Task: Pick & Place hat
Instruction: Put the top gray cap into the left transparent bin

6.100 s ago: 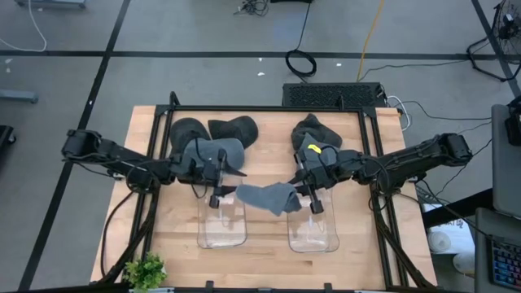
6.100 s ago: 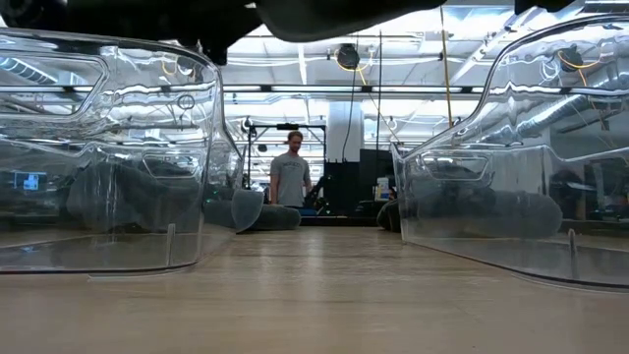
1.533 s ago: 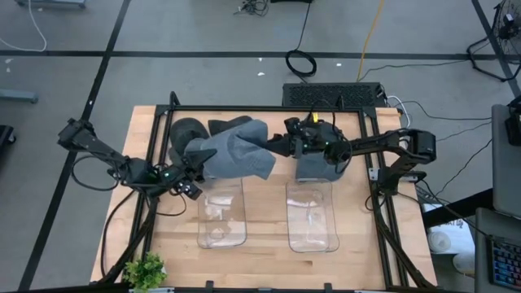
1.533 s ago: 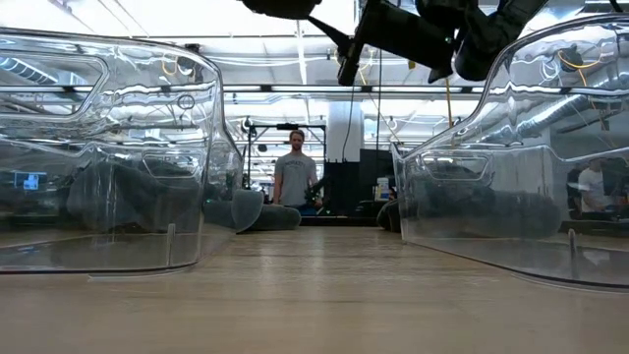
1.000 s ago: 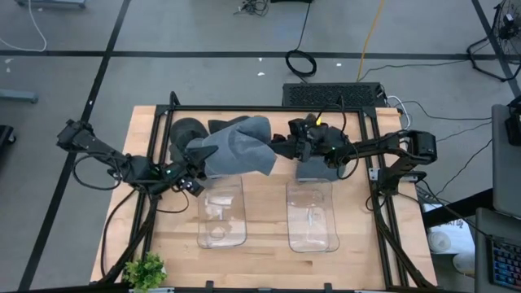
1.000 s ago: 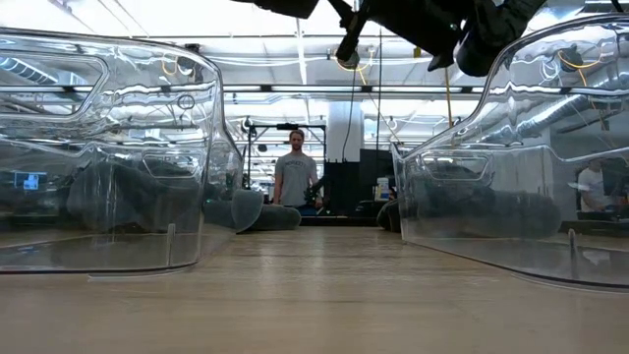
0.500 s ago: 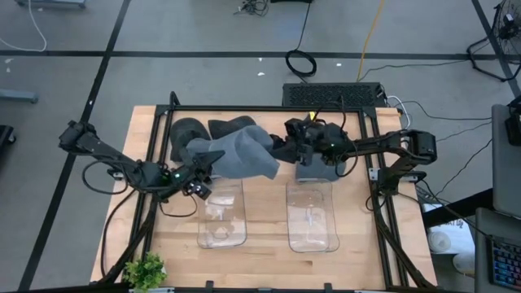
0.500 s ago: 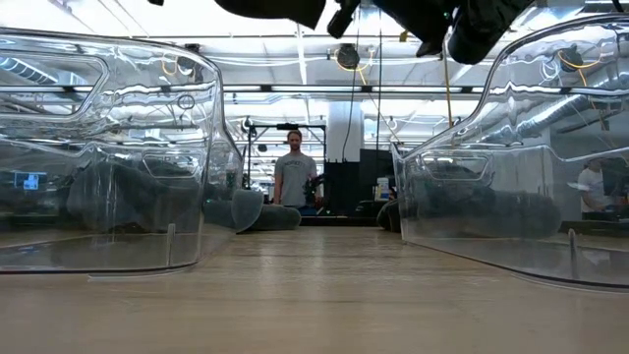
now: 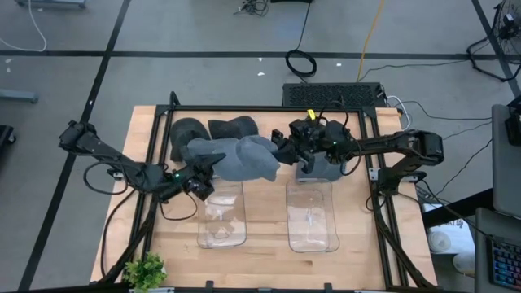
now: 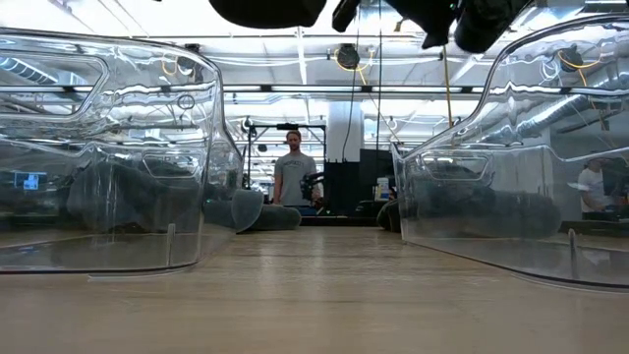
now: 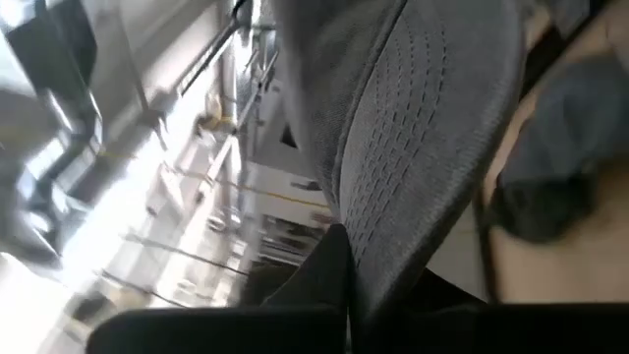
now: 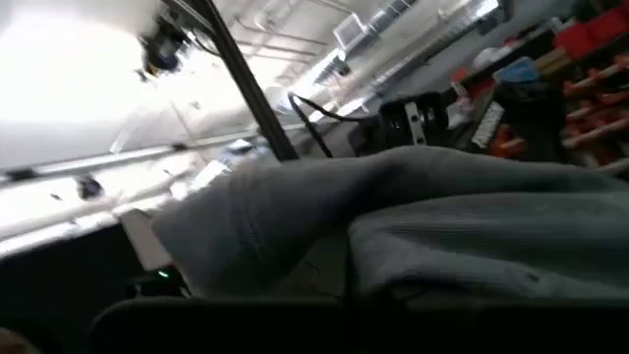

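Note:
A grey hat (image 9: pixel 242 158) hangs in the air between both grippers, above the far end of the left clear bin (image 9: pixel 221 213). My left gripper (image 9: pixel 210 165) is shut on its left end, my right gripper (image 9: pixel 281 152) on its right end. In the low view the hat (image 10: pixel 265 10) shows as a dark shape at the top edge, clear of the table. The left wrist view is filled with its stitched grey fabric (image 11: pixel 413 138), the right wrist view with its folded cloth (image 12: pixel 462 226). My left gripper pinches the hat's left edge (image 11: pixel 378 261) between its two fingers, coming slanting from the table's near left side. That end is lifted clear of the table. One layer or several, I cannot tell. My right gripper holds the hat's right end (image 12: pixel 393 270), coming roughly level from the table's right side. The cloth lies over the fingers and hides the place of contact. The hat is lifted clear and sags slightly between the two grippers.
Dark hats (image 9: pixel 191 130) (image 9: pixel 236 126) lie at the table's far left; another dark pile (image 9: pixel 319 167) lies under the right arm. A second clear bin (image 9: pixel 312 216) stands to the right. A small plant (image 9: pixel 146 268) sits at the near left corner. A person (image 10: pixel 293 177) stands beyond the table.
The hat, held at both ends, has come up a little toward the table's far side and has spread from a narrow shape into a broader, sagging one. My left gripper has moved slightly toward the far edge, and my right gripper slightly toward the left.

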Controlling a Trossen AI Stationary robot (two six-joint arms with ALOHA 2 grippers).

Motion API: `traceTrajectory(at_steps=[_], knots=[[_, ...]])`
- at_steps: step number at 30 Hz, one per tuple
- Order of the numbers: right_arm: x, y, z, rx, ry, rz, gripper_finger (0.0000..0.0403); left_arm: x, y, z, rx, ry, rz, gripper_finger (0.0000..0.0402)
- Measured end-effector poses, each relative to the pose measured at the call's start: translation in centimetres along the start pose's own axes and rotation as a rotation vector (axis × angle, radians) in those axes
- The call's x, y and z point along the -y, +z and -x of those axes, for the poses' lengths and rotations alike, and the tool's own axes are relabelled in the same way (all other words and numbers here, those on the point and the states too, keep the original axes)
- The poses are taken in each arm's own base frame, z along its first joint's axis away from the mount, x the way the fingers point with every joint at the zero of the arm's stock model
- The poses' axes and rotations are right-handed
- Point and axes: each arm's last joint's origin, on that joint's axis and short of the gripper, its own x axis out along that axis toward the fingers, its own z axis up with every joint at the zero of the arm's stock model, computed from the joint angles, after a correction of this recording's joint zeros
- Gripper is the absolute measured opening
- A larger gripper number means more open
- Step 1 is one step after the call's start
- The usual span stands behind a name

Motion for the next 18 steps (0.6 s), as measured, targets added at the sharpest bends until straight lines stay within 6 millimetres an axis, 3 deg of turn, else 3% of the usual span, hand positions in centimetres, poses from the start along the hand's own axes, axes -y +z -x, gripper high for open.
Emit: traceTrajectory(at_steps=[4,8,14,18], knots=[[-0.8,0.4,0.3,-0.048,-0.074,0.043,0.0001,-0.4,-0.1,0.0,-0.040,0.044,0.370,0.0042],[-1.2,0.3,0.4,-0.073,-0.129,0.055,0.0001,-0.6,-0.5,-0.2,-0.118,0.098,0.593,0.0107],[-1.1,0.0,0.4,-0.099,-0.169,0.059,0.0001,0.4,-0.3,-0.1,-0.051,0.001,0.640,0.0224],[-1.0,0.0,0.5,-0.101,-0.194,0.080,0.0000,0.9,0.2,0.2,0.055,-0.100,0.646,0.0281]])
